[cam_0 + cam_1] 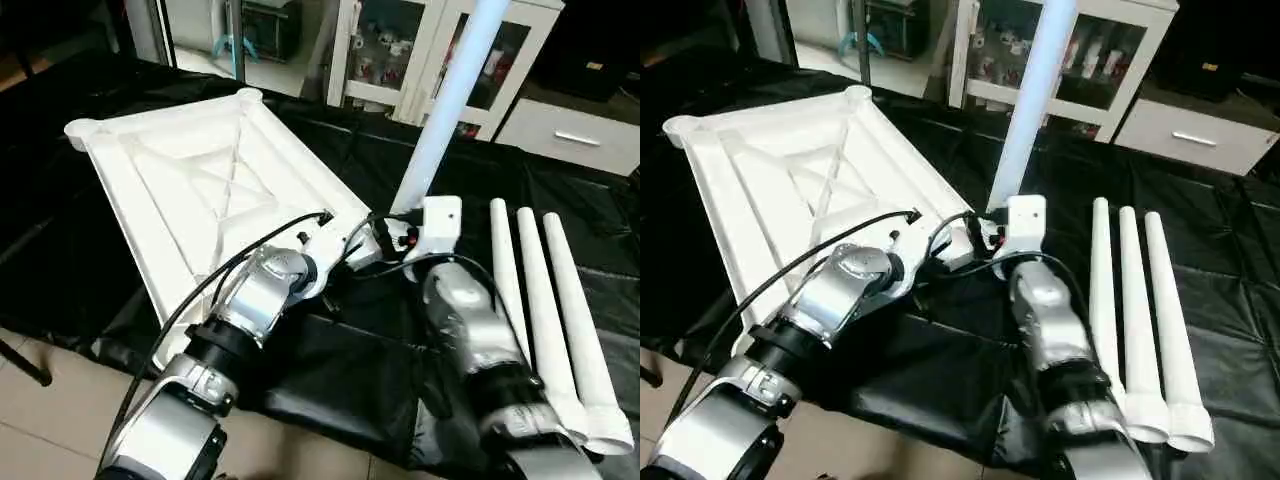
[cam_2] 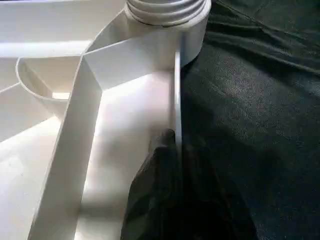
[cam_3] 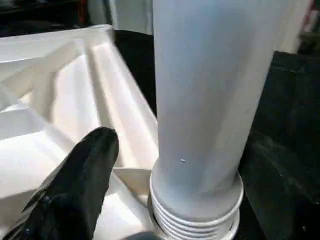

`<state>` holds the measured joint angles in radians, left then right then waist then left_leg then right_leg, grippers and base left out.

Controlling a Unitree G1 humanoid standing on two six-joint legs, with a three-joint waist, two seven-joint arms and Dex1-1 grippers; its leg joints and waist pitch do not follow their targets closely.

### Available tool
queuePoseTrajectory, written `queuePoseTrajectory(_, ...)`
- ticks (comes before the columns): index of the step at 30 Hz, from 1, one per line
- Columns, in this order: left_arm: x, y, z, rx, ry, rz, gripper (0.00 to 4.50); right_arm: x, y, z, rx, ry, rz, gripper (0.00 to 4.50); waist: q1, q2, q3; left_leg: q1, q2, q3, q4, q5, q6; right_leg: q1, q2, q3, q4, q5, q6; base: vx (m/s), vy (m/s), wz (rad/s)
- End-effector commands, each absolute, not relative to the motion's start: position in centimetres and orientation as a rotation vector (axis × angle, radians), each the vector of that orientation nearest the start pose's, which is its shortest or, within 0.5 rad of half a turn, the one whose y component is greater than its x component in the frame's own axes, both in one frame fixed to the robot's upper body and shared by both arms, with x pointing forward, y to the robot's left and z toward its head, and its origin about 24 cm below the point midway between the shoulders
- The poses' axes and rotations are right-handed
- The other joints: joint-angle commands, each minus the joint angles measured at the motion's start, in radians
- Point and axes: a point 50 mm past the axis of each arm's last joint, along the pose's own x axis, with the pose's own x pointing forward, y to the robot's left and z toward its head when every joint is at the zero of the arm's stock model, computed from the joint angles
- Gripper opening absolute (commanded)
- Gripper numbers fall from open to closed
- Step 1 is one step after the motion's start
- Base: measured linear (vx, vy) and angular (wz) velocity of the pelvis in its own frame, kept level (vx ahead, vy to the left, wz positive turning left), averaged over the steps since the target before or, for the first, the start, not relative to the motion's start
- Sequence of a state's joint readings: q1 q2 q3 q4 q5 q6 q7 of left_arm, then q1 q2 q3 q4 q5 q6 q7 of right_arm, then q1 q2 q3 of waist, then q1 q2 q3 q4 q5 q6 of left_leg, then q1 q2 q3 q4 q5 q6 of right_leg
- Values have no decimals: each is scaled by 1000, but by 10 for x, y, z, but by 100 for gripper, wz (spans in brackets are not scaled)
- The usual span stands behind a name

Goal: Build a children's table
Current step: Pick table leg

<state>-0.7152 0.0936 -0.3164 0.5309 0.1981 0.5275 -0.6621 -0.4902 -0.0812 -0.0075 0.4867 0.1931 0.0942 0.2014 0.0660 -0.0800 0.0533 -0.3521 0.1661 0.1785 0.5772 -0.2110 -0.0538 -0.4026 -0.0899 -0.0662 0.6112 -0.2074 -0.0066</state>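
Upright leg [image 3: 210,95] beside right end effector [image 3: 85,175]

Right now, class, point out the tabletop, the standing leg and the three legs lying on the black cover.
tabletop [image 1: 205,180]: left eye view, ribbed underside.
standing leg [image 1: 440,120]: left eye view, middle of tube.
three lying legs [image 1: 540,300]: left eye view, middle leg's shaft.

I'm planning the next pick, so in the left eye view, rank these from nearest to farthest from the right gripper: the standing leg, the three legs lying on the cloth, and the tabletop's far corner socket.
1. Standing leg, directly in front of the right gripper.
2. Three lying legs, off to the right on the black cloth.
3. Far corner socket, at the tabletop's far left.
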Motion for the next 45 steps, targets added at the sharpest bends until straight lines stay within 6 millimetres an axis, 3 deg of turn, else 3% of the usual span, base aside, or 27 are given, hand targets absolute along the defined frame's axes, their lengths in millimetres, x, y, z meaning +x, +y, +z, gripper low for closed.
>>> queuePoseTrajectory(1, 340, 57, 69, 481, 465, -904, 0, 336, -128, 70, 87, 84, 347, 415, 11, 3, -58, 6, 66, -19, -57, 28, 145, 61, -71, 54, -50, 120, -277, 0, 0, 0)
queuePoseTrajectory(6, 331, 68, 62, 462, 492, -991, 0, 319, -153, 70, -1, 120, 421, 438, 21, 6, -56, 7, 68, -19, -56, 19, 139, 60, -72, 54, -50, 102, -282, 0, 0, 0)
queuePoseTrajectory(7, 328, 75, 60, 468, 500, -1009, 0, 314, -162, 72, -14, 124, 459, 438, 23, 12, -55, 7, 67, -19, -57, 4, 131, 60, -71, 54, -51, 85, -282, 0, 0, 0)
queuePoseTrajectory(9, 327, 76, 59, 470, 503, -1016, 0, 312, -165, 73, -17, 125, 471, 438, 25, 7, -56, 6, 69, -19, -56, -7, 123, 62, -73, 55, -50, 80, -282, 0, 0, 0)
queuePoseTrajectory(10, 323, 83, 58, 466, 501, -1048, 0, 305, -177, 79, -25, 117, 554, 438, 25, 12, -55, 6, 68, -19, -58, -16, 116, 61, -73, 55, -51, 65, -283, 0, 0, 0)
queuePoseTrajectory(11, 323, 84, 58, 467, 496, -1055, 0, 304, -179, 80, -26, 116, 562, 438, 28, 8, -54, 3, 71, -19, -57, -38, 116, 66, -75, 57, -52, 56, -278, 0, 0, 0)
queuePoseTrajectory(14, 314, 91, 56, 445, 499, -1137, 0, 289, -187, 84, -16, 148, 733, 438, 30, 13, -55, 2, 67, -18, -54, -26, 130, 65, -71, 55, -50, 60, -280, 0, 0, 0)
queuePoseTrajectory(17, 303, 93, 57, 450, 480, -1253, 0, 280, -190, 82, -19, 199, 839, 438, 30, 10, -57, 2, 70, -17, -51, -10, 147, 65, -73, 56, -47, 71, -282, 0, 0, 0)
queuePoseTrajectory(20, 291, 97, 59, 444, 504, -1369, 0, 273, -189, 82, -43, 237, 942, 438, 31, 16, -56, 4, 71, -17, -50, -10, 142, 58, -71, 53, -46, 39, -296, 0, 0, 0)
queuePoseTrajectory(21, 289, 98, 60, 442, 507, -1385, 0, 272, -189, 83, -47, 241, 960, 438, 29, 6, -54, 4, 72, -16, -50, -14, 141, 57, -70, 53, -48, 29, -294, 0, 0, 0)
queuePoseTrajectory(22, 288, 98, 60, 441, 508, -1389, 0, 272, -189, 83, -48, 242, 966, 438, 32, 12, -54, 6, 72, -16, -52, -29, 133, 55, -72, 53, -49, 2, -292, 0, 0, 0)
queuePoseTrajectory(25, 280, 101, 61, 459, 509, -1464, 0, 270, -185, 84, -80, 249, 1020, 438, 37, 15, -52, 10, 74, -16, -53, -50, 115, 51, -72, 53, -51, -32, -282, 0, 0, 0)
queuePoseTrajectory(28, 279, 103, 61, 486, 515, -1466, 0, 269, -182, 84, -93, 261, 1064, 438, 43, 13, -53, 8, 72, -16, -54, -65, 94, 53, -72, 53, -52, -51, -265, 0, 0, 0)
queuePoseTrajectory(29, 279, 104, 60, 497, 514, -1460, 0, 268, -180, 83, -109, 272, 1093, 438, 43, 6, -53, 8, 72, -15, -54, -63, 93, 53, -72, 53, -52, -52, -262, 0, 0, 0)
queuePoseTrajectory(32, 281, 105, 60, 509, 514, -1443, 0, 266, -179, 81, -122, 283, 1125, 438, 46, 8, -55, 6, 70, -16, -52, -52, 87, 55, -73, 53, -50, -44, -252, 0, 0, 0)
queuePoseTrajectory(39, 281, 106, 60, 516, 512, -1437, 0, 266, -184, 81, -160, 302, 1166, 438, 49, 6, -58, 5, 68, -15, -46, -22, 106, 56, -72, 52, -45, -9, -261, 0, 0, 0)
queuePoseTrajectory(45, 282, 107, 59, 520, 513, -1429, 0, 265, -184, 74, -178, 331, 1189, 374, 49, 4, -58, 4, 68, -15, -45, -37, 100, 56, -72, 52, -45, -34, -261, 0, 0, 0)
